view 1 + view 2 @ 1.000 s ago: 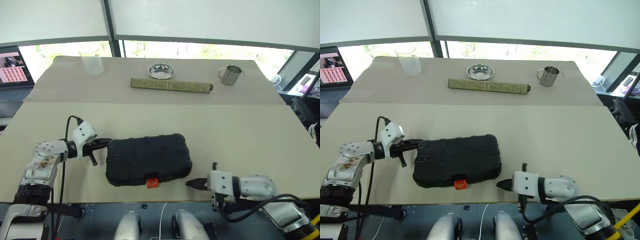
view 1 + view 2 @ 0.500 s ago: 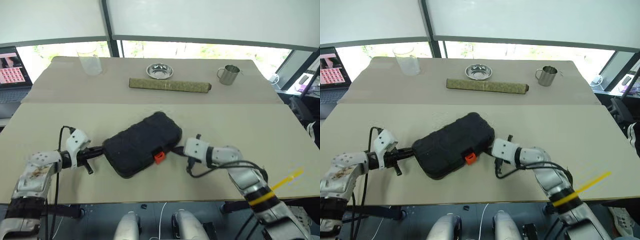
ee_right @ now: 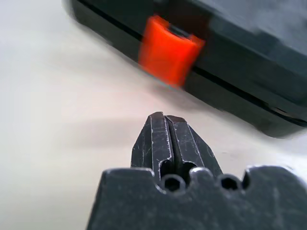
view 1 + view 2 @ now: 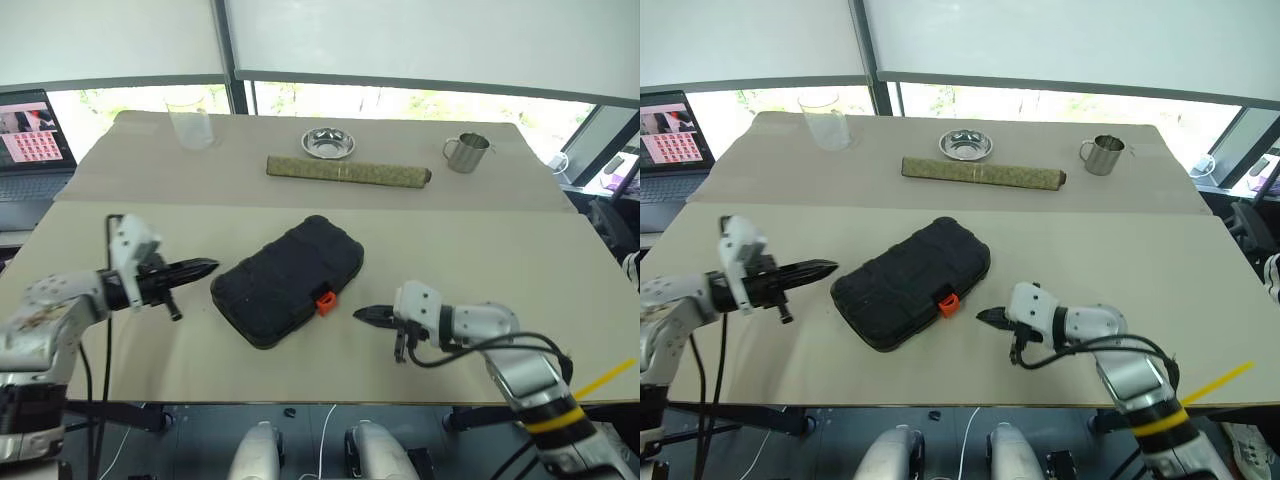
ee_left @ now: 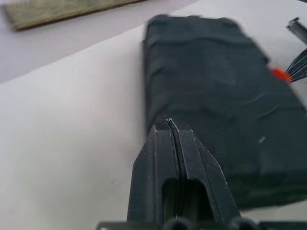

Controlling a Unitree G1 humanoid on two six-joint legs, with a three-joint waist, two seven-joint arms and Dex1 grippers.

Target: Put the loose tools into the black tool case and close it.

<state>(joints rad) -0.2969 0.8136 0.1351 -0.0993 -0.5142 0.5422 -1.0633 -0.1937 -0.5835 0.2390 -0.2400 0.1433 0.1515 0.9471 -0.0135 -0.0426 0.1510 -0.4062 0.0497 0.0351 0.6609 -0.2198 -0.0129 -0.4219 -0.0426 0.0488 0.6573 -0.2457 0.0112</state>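
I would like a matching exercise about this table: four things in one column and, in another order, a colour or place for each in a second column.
Things:
1. flat black plastic tool case
2. small latch on the case
3. long rolled mat
4. metal mug with a handle

Colour or place:
A. olive-green, lying just in front of the small metal bowl
B. orange
C. far side of the table, towards the robot's right
D. closed, lying at an angle between the two grippers

Pairs: 1-D, 2-B, 3-A, 4-C
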